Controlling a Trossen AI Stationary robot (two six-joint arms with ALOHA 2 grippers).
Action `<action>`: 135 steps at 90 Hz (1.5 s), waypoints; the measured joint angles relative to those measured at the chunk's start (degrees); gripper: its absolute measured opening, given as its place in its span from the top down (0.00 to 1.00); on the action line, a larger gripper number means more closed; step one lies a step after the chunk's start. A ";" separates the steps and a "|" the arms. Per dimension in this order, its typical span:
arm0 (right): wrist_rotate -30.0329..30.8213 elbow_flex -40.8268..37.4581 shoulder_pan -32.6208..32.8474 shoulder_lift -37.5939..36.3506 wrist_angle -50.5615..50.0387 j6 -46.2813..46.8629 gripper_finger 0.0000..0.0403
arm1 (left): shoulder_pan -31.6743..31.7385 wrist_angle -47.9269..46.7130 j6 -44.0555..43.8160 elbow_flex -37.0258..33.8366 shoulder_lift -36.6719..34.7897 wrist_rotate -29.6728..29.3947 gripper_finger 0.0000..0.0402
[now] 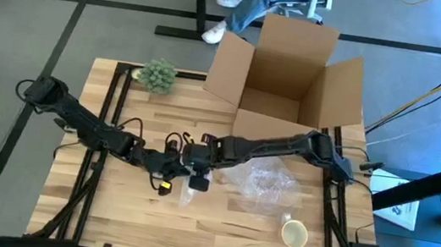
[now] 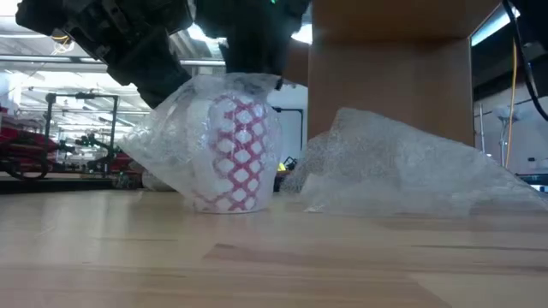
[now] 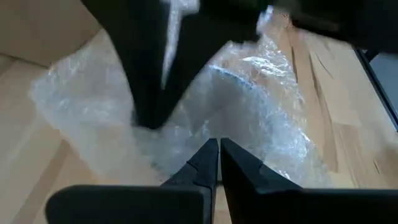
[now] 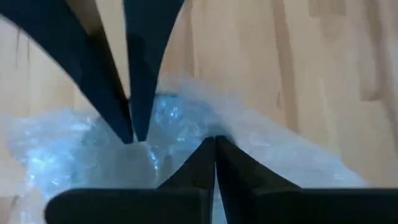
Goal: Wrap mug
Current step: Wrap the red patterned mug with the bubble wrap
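Mug in bubble wrap, both pincers pinched shut on it

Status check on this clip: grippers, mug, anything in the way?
Left gripper and right gripper both shut on bubble wrap above the mug. Mug upright, partly wrapped. Second wrap sheet beside it, apart.

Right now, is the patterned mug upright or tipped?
Upright. In the low view the red-and-white mug stands flat on the table, bubble wrap draped over it.
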 joint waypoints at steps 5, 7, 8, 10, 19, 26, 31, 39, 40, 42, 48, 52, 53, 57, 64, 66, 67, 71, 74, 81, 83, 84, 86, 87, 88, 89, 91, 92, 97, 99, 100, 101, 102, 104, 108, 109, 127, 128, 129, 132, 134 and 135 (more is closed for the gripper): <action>-0.32 -2.73 0.05 -0.15 4.09 0.40 1.00 | 0.00 0.10 0.00 0.00 0.00 0.01 1.00; -0.42 -3.60 0.07 -0.23 5.17 0.60 1.00 | 0.00 0.16 0.00 0.00 0.00 0.03 1.00; -0.45 -3.99 0.07 -0.26 5.62 0.68 1.00 | 0.00 0.17 0.00 0.00 0.00 0.02 1.00; -0.60 -4.74 0.05 -0.33 6.48 0.91 1.00 | 0.00 0.17 0.00 0.00 0.00 0.02 1.00; -2.00 -6.96 0.00 -0.37 9.80 1.24 1.00 | 0.00 0.24 0.00 0.00 0.00 0.05 1.00; -2.36 -7.13 0.00 -0.32 9.99 1.22 1.00 | 0.00 0.22 0.00 0.00 0.00 0.07 1.00; -2.71 -6.44 0.00 -0.62 9.15 1.22 1.00 | 0.00 0.19 0.00 0.00 0.00 0.04 1.00; -3.11 -4.13 0.27 -1.03 6.07 0.97 1.00 | 0.00 0.14 0.00 0.00 0.00 0.00 1.00; -3.13 -3.76 0.35 -1.09 5.53 0.81 1.00 | 0.00 0.14 0.00 0.01 0.00 0.00 1.00; -3.16 -3.05 0.39 -1.37 4.42 0.29 1.00 | 0.00 0.14 0.00 0.02 0.00 0.00 1.00; -3.45 -0.50 0.43 -1.87 0.98 -0.77 1.00 | 0.02 0.02 -0.01 0.02 0.00 -0.03 1.00; -3.47 1.55 0.37 -2.79 -0.69 -0.97 1.00 | 0.02 0.02 0.00 0.02 -0.02 -0.07 1.00; -3.47 1.98 0.31 -3.08 -1.36 -1.01 1.00 | 0.02 0.02 0.00 0.02 -0.02 -0.07 1.00; -3.45 3.70 0.30 -3.98 -4.98 -1.55 1.00 | 0.02 -0.05 0.00 0.02 -0.02 -0.07 1.00; -2.87 5.81 0.00 -5.39 -8.06 -2.03 1.00 | 0.02 0.02 0.09 0.02 -0.02 -0.07 1.00; -2.59 5.97 -0.02 -5.53 -9.30 -2.06 1.00 | 0.02 0.02 0.16 0.02 -0.02 -0.07 1.00; -2.44 5.97 -0.04 -5.56 -9.74 -2.05 1.00 | 0.02 0.00 0.22 0.02 -0.02 -0.07 1.00; -1.83 5.99 -0.12 -5.60 -10.70 -2.01 1.00 | 0.02 0.02 0.26 0.02 -0.02 -0.07 1.00; -1.09 5.97 -0.22 -5.60 -11.89 -1.80 1.00 | 0.02 0.03 0.25 0.02 -0.02 -0.06 1.00; 1.86 5.42 -0.22 -5.40 -15.46 -1.53 1.00 | 0.02 0.11 0.26 0.02 -0.04 -0.06 1.00; 2.99 5.15 -0.22 -5.40 -15.79 -1.38 1.00 | 0.02 0.11 0.26 0.02 -0.04 -0.11 1.00; 3.60 4.91 -0.22 -5.40 -15.93 -1.32 1.00 | 0.02 0.13 0.28 0.02 -0.04 -0.12 1.00; 4.84 4.27 -0.22 -5.40 -16.23 -1.18 1.00 | 0.02 0.17 0.28 0.04 -0.04 -0.13 1.00; 5.40 3.91 -0.22 -5.40 -16.36 -1.06 1.00 | 0.02 0.19 0.28 0.04 -0.04 -0.12 1.00; 5.94 3.53 -0.22 -5.40 -16.47 -0.93 1.00 | 0.02 0.19 0.28 0.04 -0.04 -0.11 1.00; 6.44 3.12 -0.20 -5.40 -16.48 -0.76 1.00 | 0.02 0.19 0.28 0.04 -0.04 -0.09 1.00; 7.36 2.38 -0.20 -5.40 -16.48 -0.43 1.00 | 0.02 0.17 0.28 0.04 -0.04 -0.09 1.00; 7.73 2.09 -0.18 -5.35 -16.47 -0.29 1.00 | 0.02 0.17 0.28 0.04 -0.04 -0.09 1.00; 9.34 1.13 -0.09 -5.14 -16.71 0.41 1.00 | 0.02 0.26 0.31 0.04 -0.04 -0.09 1.00; 9.83 0.94 -0.09 -5.14 -16.99 0.76 1.00 | 0.02 0.26 0.31 0.04 -0.04 -0.09 1.00; 10.08 0.91 -0.09 -5.14 -17.20 0.81 1.00 | 0.02 0.26 0.33 0.04 -0.04 -0.09 1.00; 10.26 0.87 -0.09 -5.14 -17.30 0.85 1.00 | 0.02 0.26 0.33 0.04 -0.04 -0.09 1.00; 10.41 0.83 -0.09 -5.14 -17.35 0.87 1.00 | 0.02 0.26 0.33 0.04 -0.04 -0.09 1.00; 10.65 0.79 -0.09 -5.22 -17.31 0.90 1.00 | 0.02 0.27 0.34 0.04 -0.04 -0.10 1.00; 11.27 0.64 -0.09 -5.35 -17.34 0.80 1.00 | 0.02 0.35 0.42 0.04 -0.04 -0.13 1.00; 11.57 0.52 -0.09 -5.35 -17.36 0.67 1.00 | 0.02 0.35 0.43 0.04 -0.04 -0.13 1.00; 16.65 -1.77 -0.92 -5.35 -20.57 -0.10 1.00 | 0.02 0.55 0.42 0.04 -0.04 -0.07 1.00; 16.67 -1.88 -0.93 -5.35 -20.72 -0.11 1.00 | 0.02 0.57 0.42 0.04 -0.04 -0.08 1.00; 16.68 -2.01 -0.98 -5.35 -20.80 -0.10 1.00 | 0.02 0.62 0.42 0.04 -0.04 -0.08 1.00; 16.60 -2.55 -1.31 -5.35 -20.60 -0.10 1.00 | 0.02 0.71 0.42 0.04 -0.03 -0.07 1.00; 16.50 -3.08 -1.32 -5.35 -19.84 -0.13 1.00 | 0.02 0.72 0.42 0.04 -0.02 -0.07 1.00; 16.38 -3.32 -1.33 -5.35 -19.35 -0.16 1.00 | 0.02 0.73 0.42 0.04 -0.02 -0.07 1.00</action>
